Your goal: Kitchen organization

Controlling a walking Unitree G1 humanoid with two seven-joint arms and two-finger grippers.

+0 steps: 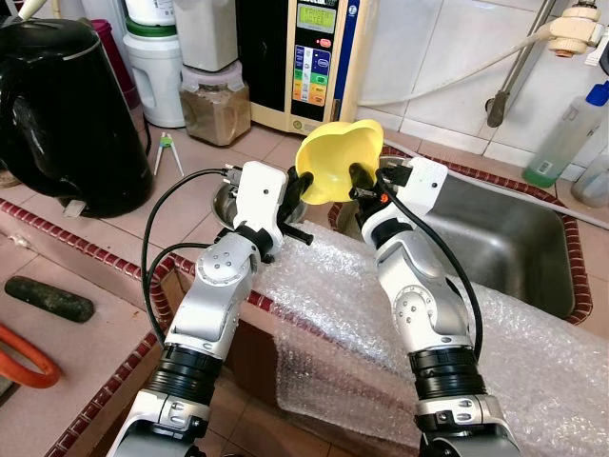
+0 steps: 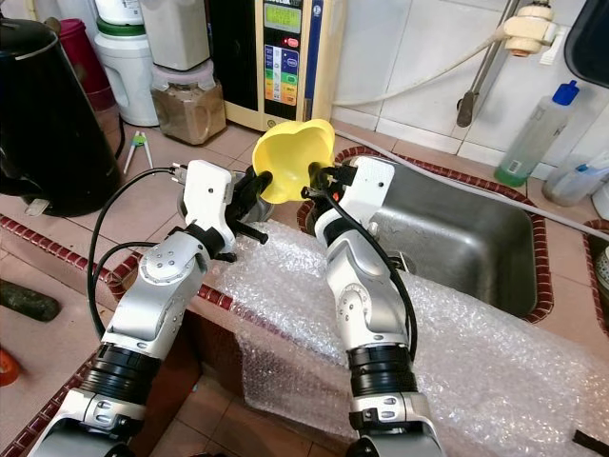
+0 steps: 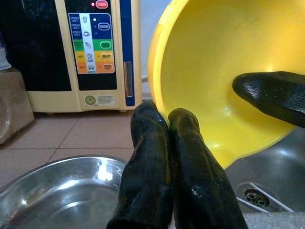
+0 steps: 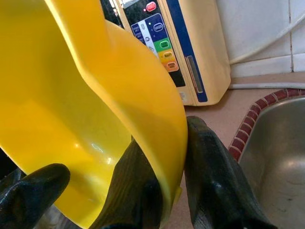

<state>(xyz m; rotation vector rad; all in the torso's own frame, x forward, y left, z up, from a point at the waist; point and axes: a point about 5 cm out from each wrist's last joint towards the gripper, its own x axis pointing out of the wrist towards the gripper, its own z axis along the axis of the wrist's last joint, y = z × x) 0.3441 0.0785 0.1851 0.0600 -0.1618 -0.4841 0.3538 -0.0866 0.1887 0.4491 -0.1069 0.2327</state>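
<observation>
Bubble wrap [image 1: 381, 314] is draped over the bench [image 1: 86, 286] edge right up front, with both silver arms reaching over it. Right gripper [image 1: 363, 181] has its jaws clamped on the rim of the yellow bowl [image 1: 335, 157], one finger inside and one outside, holding it tilted in the air above the spot between the steel bowl [image 3: 57, 191] and the sink [image 1: 514, 248]. Left gripper [image 3: 167, 119] sits right at the yellow bowl's lower rim, jaws closed on the rim, one finger inside and one outside. Steel bowl sits on the bench under the left gripper. Behind all that there's a water machine [image 1: 309, 57] with coloured buttons against the tiled wall, a black kettle [image 1: 57, 105] off to the left, and a jar [image 1: 214, 100] of brownish stuff.
</observation>
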